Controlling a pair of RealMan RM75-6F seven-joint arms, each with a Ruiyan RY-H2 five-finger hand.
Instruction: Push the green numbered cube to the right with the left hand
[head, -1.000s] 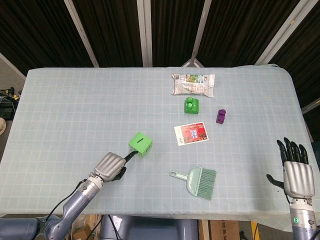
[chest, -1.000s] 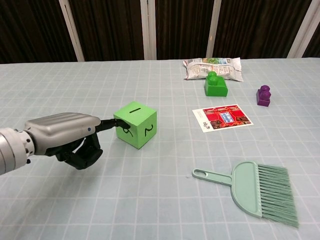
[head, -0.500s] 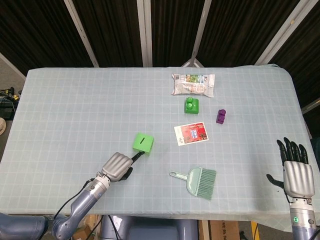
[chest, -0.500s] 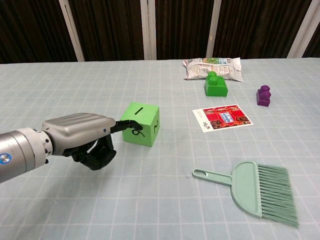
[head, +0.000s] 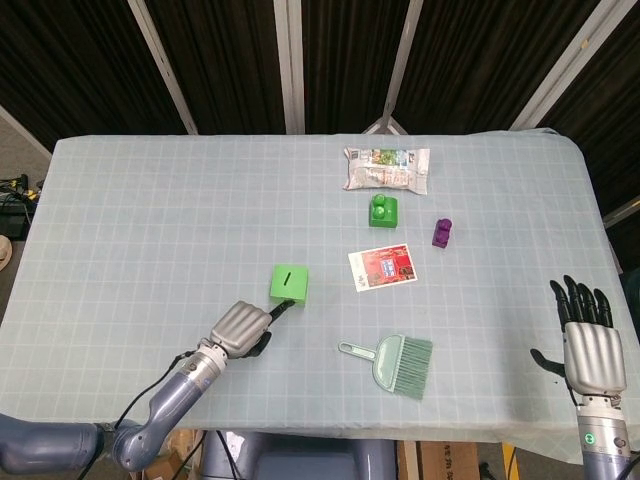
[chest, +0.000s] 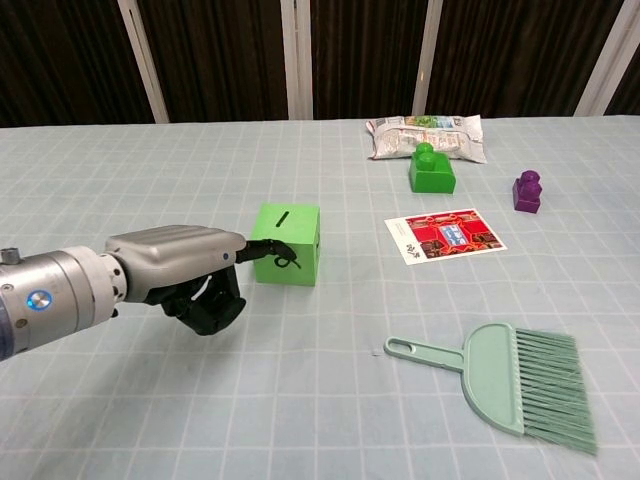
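The green numbered cube (head: 289, 284) (chest: 287, 244) sits left of the table's middle, a black mark on its top face. My left hand (head: 240, 328) (chest: 187, 270) lies just left of and below it, fingers curled in, with one black fingertip (chest: 268, 247) stretched out and touching the cube's near-left face. It holds nothing. My right hand (head: 585, 340) hangs at the table's right front corner, fingers straight and apart, holding nothing; the chest view does not show it.
A red picture card (head: 381, 267) lies right of the cube, a pale green dustpan brush (head: 395, 364) in front of it. Further back stand a green block (head: 383, 211), a purple block (head: 442, 233) and a snack packet (head: 387, 168).
My left hand has moved right, its fingertip against the cube. The cube has slid a little to the right and turned, so its faces now sit squarer to the table.
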